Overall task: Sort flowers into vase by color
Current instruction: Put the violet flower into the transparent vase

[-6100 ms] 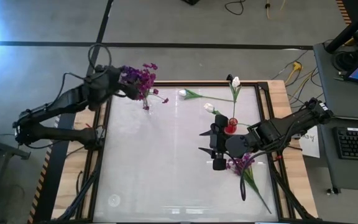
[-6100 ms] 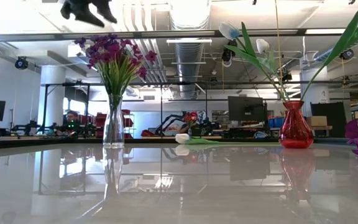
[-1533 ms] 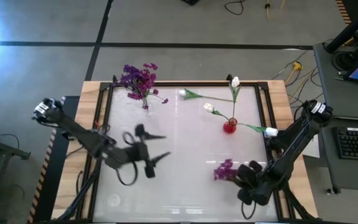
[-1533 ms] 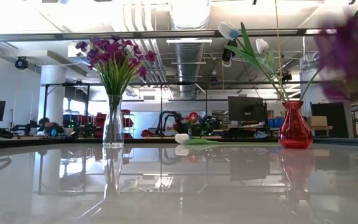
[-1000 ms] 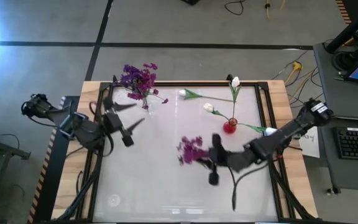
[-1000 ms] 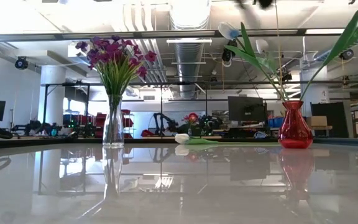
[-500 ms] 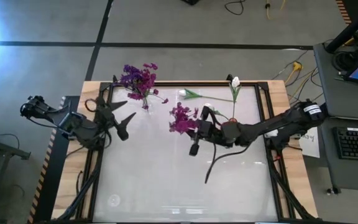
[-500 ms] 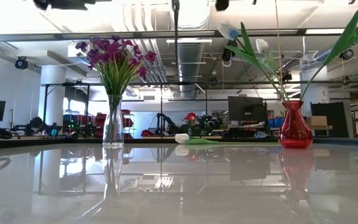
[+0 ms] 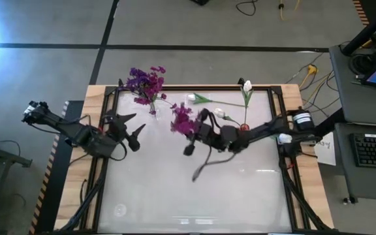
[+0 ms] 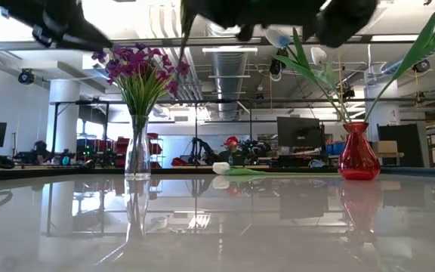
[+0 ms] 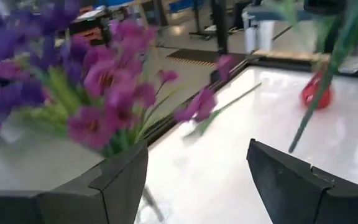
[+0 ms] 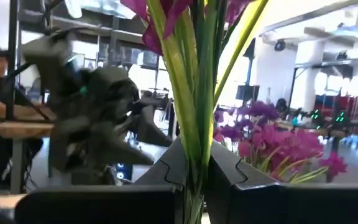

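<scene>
Since half a second ago, the purple stem (image 9: pixel 182 120) has been carried farther toward the clear glass vase (image 9: pixel 153 108). It is clamped in the right end effector (image 9: pixel 200 129), stem trailing back over the glossy white counter (image 9: pixel 175 189). The vase lies just beyond the bushy blossoms. The left end effector (image 9: pixel 128 127) is held wide, empty, nearer the vase.

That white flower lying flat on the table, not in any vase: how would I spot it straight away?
Look at the far edge of the table, between the clear vase of purple flowers and the red vase. The white flower lies there on its side, bud toward the clear vase. It is the only flower lying on the table.
</scene>
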Tool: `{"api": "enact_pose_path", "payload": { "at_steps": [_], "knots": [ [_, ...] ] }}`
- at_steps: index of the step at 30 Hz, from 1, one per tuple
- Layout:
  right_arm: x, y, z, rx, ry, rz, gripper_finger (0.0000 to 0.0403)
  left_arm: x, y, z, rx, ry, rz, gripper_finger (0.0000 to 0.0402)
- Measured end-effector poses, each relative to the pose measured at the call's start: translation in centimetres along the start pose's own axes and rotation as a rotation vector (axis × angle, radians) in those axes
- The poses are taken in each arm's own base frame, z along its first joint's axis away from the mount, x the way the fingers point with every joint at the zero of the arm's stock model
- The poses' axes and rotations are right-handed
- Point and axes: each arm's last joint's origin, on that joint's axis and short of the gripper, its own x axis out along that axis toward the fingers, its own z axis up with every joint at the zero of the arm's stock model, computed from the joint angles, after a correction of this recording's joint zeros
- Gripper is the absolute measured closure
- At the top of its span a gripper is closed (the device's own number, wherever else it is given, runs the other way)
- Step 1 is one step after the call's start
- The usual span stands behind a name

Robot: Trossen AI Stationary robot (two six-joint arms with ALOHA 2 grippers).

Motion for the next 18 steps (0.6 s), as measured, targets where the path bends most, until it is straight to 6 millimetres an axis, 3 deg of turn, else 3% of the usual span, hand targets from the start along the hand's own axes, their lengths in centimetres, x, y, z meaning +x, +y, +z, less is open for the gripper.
{"api": "enact_pose_path", "payload": {
  "at_steps": [9,14,18],
  "knots": [
    [4.8,-3.1,-2.0,0.033,0.009,-0.053,0.0381,2.1,0.4,-4.0,-0.044,0.051,0.082,0.0141],
    [6.0,-3.4,-2.0,-0.045,0.085,-0.049,0.0381,3.9,0.1,-4.2,-0.075,0.066,-0.114,0.0141],
    [6.1,-3.5,-2.0,-0.069,0.092,-0.049,0.0381,5.6,1.0,-4.3,-0.062,0.016,-0.132,0.0141]
  ]
}}
